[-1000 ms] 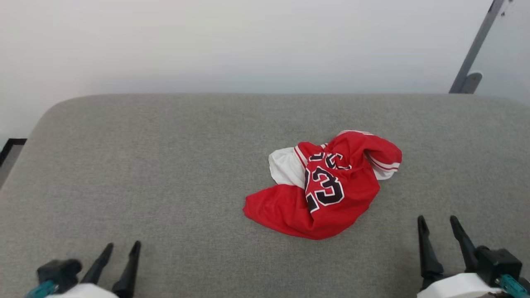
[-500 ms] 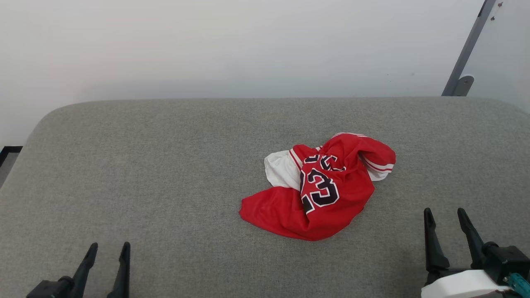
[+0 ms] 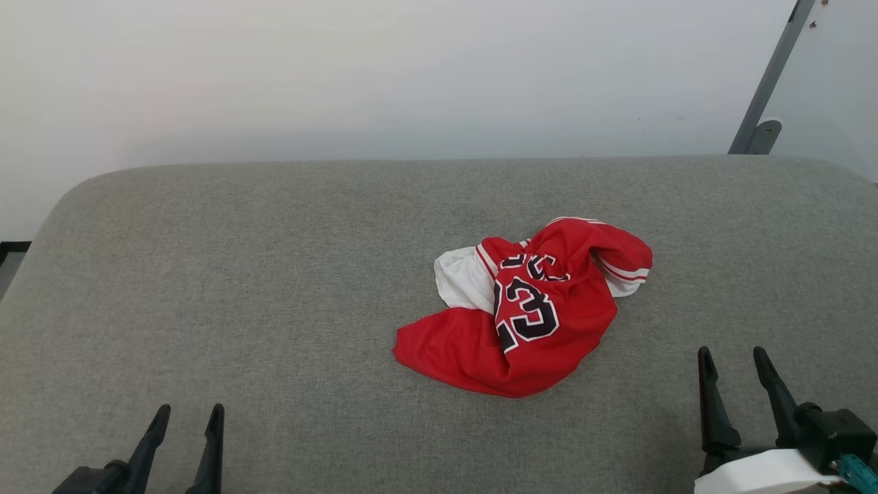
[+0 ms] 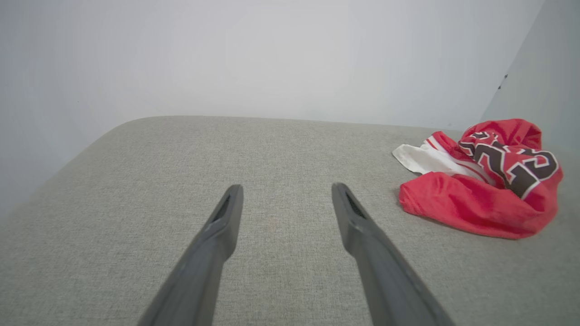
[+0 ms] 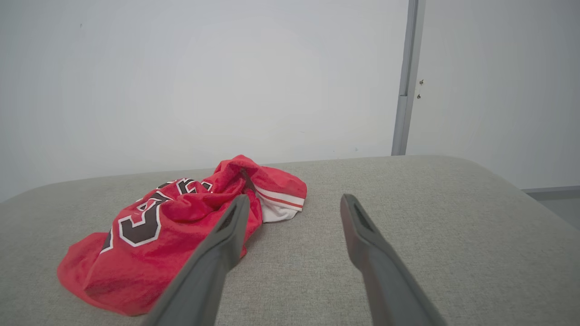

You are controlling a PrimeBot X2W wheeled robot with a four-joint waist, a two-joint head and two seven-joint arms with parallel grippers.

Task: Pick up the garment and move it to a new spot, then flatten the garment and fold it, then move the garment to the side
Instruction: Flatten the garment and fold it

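The garment point(image 3: 531, 312), a red jersey with the number 23 and white striped trim, lies crumpled in a heap right of centre on the grey cushioned surface point(image 3: 240, 274). It also lies at the right of the left wrist view, garment point(image 4: 485, 185), and at the left of the right wrist view, garment point(image 5: 176, 226). My left gripper point(image 3: 186, 415) is open at the lower left, well away from the heap. Near the lower right my right gripper point(image 3: 735, 358) stands open, a short way right of and nearer than the garment. Neither holds anything.
A pale wall point(image 3: 411, 75) rises behind the surface's far edge. A grey metal post point(image 3: 768, 89) stands at the back right. The surface's rounded corner point(image 3: 75, 192) falls off at the far left.
The head view shifted slightly, so the garment sits a little further left in frame. My left gripper dropped lower in frame. The garment itself has not moved.
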